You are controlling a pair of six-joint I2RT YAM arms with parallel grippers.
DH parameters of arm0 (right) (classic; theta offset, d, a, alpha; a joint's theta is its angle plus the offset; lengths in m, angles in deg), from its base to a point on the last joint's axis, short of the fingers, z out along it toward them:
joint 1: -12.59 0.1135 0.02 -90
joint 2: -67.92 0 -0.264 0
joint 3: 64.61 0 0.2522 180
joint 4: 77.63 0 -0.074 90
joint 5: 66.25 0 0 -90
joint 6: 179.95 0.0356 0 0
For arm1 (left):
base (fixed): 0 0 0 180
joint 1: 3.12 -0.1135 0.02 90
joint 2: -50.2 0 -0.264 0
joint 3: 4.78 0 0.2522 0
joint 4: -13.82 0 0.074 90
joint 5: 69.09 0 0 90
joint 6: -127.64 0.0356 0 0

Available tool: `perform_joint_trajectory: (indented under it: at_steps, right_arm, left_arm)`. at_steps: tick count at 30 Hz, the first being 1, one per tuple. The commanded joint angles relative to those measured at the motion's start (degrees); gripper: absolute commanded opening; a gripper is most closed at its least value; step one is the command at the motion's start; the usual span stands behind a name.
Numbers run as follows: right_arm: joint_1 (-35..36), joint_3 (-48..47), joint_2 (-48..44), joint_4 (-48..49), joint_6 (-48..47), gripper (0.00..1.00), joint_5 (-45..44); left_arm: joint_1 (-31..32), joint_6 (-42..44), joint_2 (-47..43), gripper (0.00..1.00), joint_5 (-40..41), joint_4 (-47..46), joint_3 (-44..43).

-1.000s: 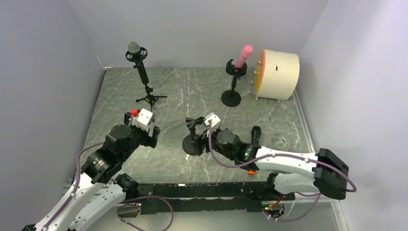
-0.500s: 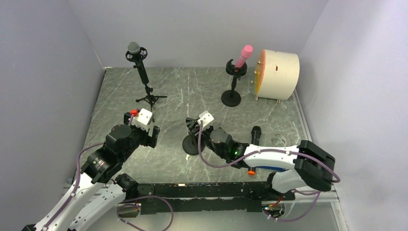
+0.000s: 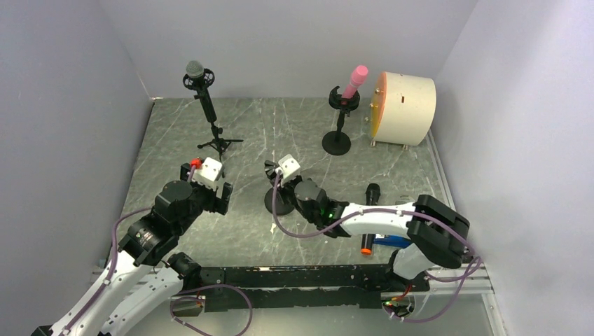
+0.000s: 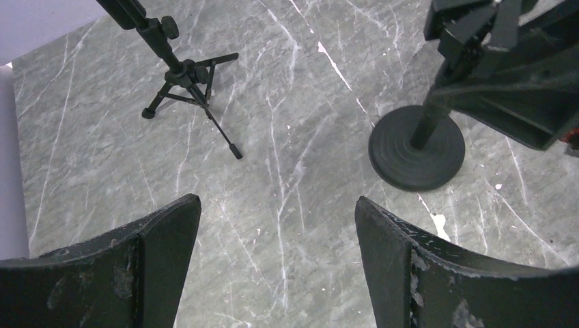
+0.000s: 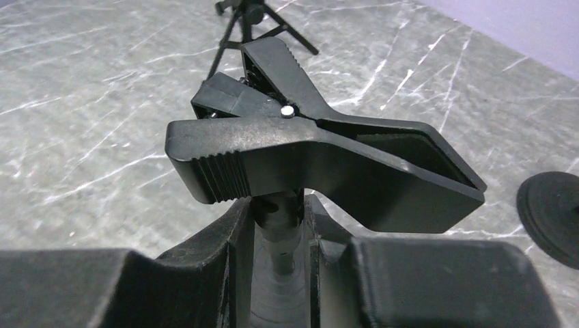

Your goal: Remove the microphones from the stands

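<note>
My right gripper (image 5: pixel 280 212) is shut on the thin pole (image 5: pixel 278 222) of a small black round-base stand (image 3: pixel 279 204). Its spring clip (image 5: pixel 321 160) on top holds nothing. A black microphone (image 3: pixel 372 192) lies on the table under that arm. At the back, a grey-headed microphone (image 3: pixel 195 70) sits in a tripod stand (image 3: pixel 218 143) and a pink microphone (image 3: pixel 356 79) in another round-base stand (image 3: pixel 337 142). My left gripper (image 4: pixel 276 212) hangs open over bare table, left of the held stand (image 4: pixel 416 147), and holds nothing.
A cream drum-shaped cylinder (image 3: pixel 405 108) stands at the back right. A small clear ring (image 3: pixel 406 205) lies near the right edge, and an orange-tipped item (image 3: pixel 365 246) sits under the right arm. Walls enclose the marble table (image 3: pixel 266 126) on three sides.
The right gripper slid left onto the stand's pole and shut on it; the stand shifted slightly away from the arms. The left arm stayed still.
</note>
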Motion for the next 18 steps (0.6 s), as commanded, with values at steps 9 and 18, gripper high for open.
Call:
perform_joint_trajectory:
  at_steps: [9,18]
  right_arm:
    - [-13.26,-14.71,10.27,7.85,1.60,0.11,3.53]
    - [-17.83,-25.70,20.55,5.18,2.54,0.13,5.94]
  left_arm:
    - [-0.05,-0.65,0.12,0.87,1.63,-0.53,-0.43]
    - [-0.13,-0.62,0.57,0.87,1.43,-0.38,-0.65]
